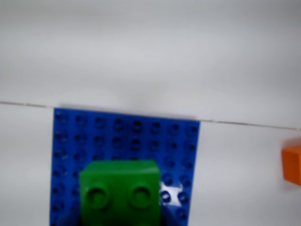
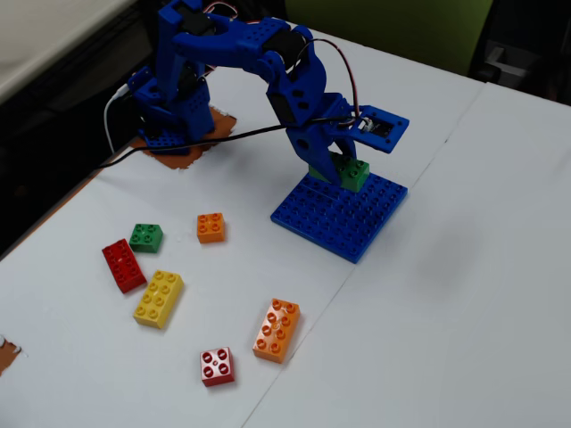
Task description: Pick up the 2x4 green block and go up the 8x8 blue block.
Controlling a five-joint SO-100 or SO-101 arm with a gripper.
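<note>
The claw [image 2: 337, 168] is clamped on the green brick [image 2: 343, 172] and holds it low over the blue plate [image 2: 342, 217], toward the plate's 12 o'clock edge in the fixed view, I judge so that its studs can meet.

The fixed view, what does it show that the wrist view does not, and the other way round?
Only the fixed view shows the blue arm, its pincer, and most of the loose bricks on the white table: small green, red, yellow, and a red-and-white one. Only the wrist view shows a glare patch on the baseplate beside the brick. Both show the 2x4 green block over the 8x8 blue block, near one edge, and the table seam.
</note>
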